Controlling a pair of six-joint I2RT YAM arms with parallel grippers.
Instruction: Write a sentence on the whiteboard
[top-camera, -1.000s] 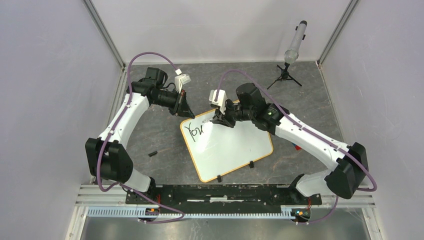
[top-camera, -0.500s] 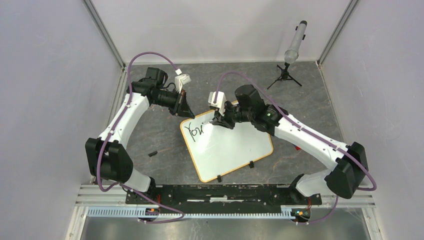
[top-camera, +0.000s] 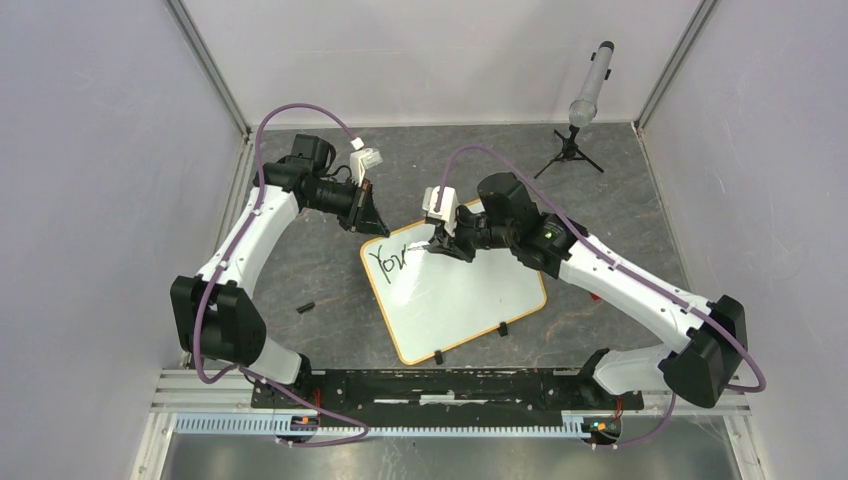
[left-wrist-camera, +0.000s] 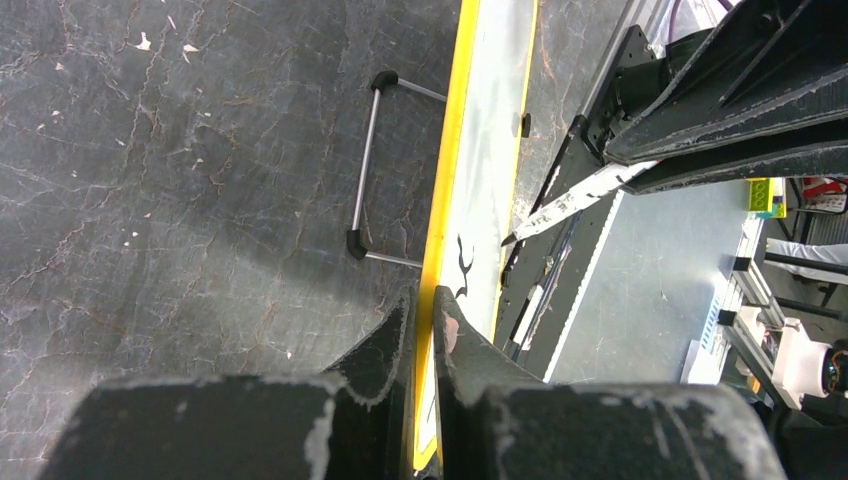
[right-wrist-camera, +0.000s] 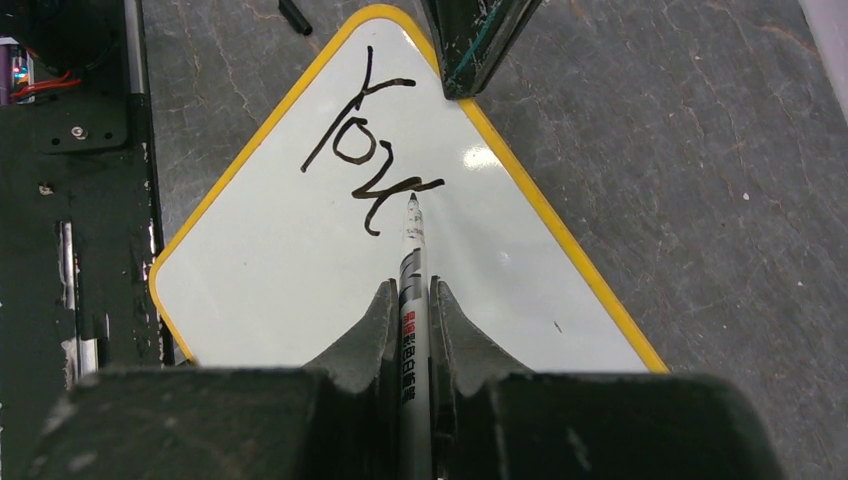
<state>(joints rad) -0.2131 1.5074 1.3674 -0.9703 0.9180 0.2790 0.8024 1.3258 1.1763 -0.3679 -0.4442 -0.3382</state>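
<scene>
Whiteboard (top-camera: 455, 295): centre of overhead frame, on desk (top-camera: 320, 270), turned diamond-wise.
Sentence (right-wrist-camera: 365, 165): one short scrawl near the board's upper corner, roughly "You". It is edge-on and illegible in the left wrist view.
Marker (right-wrist-camera: 411, 245): rear hidden inside right claw (right-wrist-camera: 412, 292), which pinches it; tip at the scrawl's last stroke.
Left claw (left-wrist-camera: 424, 310): clamped over the board's yellow rim at its upper-left corner.

The worktop (top-camera: 320, 275) in front of me is dark grey and veined. On it rest the whiteboard (top-camera: 460, 295), a small black piece (top-camera: 305, 307) left of it, and a tripod stand (top-camera: 570, 152) far right.
</scene>
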